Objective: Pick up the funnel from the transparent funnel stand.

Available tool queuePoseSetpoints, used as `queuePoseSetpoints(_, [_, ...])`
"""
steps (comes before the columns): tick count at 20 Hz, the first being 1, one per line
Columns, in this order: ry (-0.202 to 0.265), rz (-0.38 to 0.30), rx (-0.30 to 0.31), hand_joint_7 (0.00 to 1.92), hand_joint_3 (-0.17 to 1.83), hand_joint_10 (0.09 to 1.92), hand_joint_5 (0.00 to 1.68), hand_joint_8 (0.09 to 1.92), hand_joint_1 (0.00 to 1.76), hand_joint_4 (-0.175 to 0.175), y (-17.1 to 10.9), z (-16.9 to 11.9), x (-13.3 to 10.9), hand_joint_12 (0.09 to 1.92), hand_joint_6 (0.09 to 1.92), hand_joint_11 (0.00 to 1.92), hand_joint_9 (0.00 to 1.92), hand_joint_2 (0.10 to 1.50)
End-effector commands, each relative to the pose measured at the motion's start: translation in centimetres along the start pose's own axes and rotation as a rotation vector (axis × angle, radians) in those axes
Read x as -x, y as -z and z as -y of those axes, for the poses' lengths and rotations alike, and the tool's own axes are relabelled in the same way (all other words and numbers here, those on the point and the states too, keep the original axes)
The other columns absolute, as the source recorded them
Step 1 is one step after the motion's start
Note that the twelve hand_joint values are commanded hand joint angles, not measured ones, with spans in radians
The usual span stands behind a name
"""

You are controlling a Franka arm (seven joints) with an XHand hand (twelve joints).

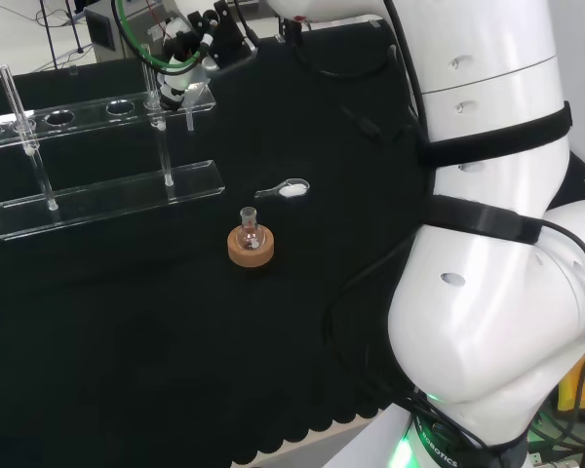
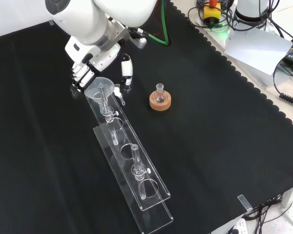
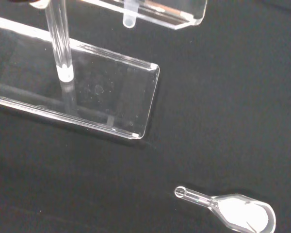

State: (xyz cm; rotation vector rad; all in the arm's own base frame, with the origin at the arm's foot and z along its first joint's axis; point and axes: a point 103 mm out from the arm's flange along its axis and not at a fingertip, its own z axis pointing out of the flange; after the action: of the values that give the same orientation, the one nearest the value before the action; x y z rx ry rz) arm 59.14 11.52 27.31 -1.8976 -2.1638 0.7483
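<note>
A clear funnel (image 2: 99, 87) sits in the end hole of the transparent funnel stand (image 2: 132, 168), its stem (image 2: 105, 105) hanging down through the top shelf. In the front view my hand (image 2: 98, 62) is right over it. The fingers (image 2: 81, 78) are at one side of the funnel's bowl. The thumb (image 2: 127, 69) is at the other side with a small gap, not closed on it. In the head view the hand (image 1: 188, 51) hovers over the right end of the stand (image 1: 107, 198). The wrist view looks down past the stand's base plate (image 3: 106, 97) and the funnel's tip (image 3: 129, 20).
A small glass flask on a cork ring (image 1: 251, 245) (image 2: 159, 100) stands near the stand's end. A clear spoon with white powder (image 1: 286, 189) (image 3: 242, 215) lies between the flask and the stand. A tall glass rod (image 1: 11, 90) rises at the stand's far end.
</note>
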Motion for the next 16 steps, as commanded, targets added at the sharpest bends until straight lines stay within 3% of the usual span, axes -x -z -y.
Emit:
queuePoseSetpoints(1, [0.001, -0.001, 0.008, 0.0, 0.35, 0.87, 0.06, 0.64, 0.62, -0.073, -0.2, -0.2, 0.2, 1.46, 0.09, 0.36, 0.19, 0.68])
queuePoseSetpoints(7, [0.001, 0.007, 0.033, 0.0, 0.44, 0.86, 0.11, 0.71, 0.66, -0.073, -0.5, -0.8, 0.4, 1.45, 0.09, 0.38, 0.23, 0.66])
queuePoseSetpoints(16, [0.001, 0.015, 0.021, 0.0, 0.51, 0.85, 0.14, 0.75, 0.68, -0.072, -0.5, -1.3, 0.4, 1.44, 0.09, 0.39, 0.25, 0.64])
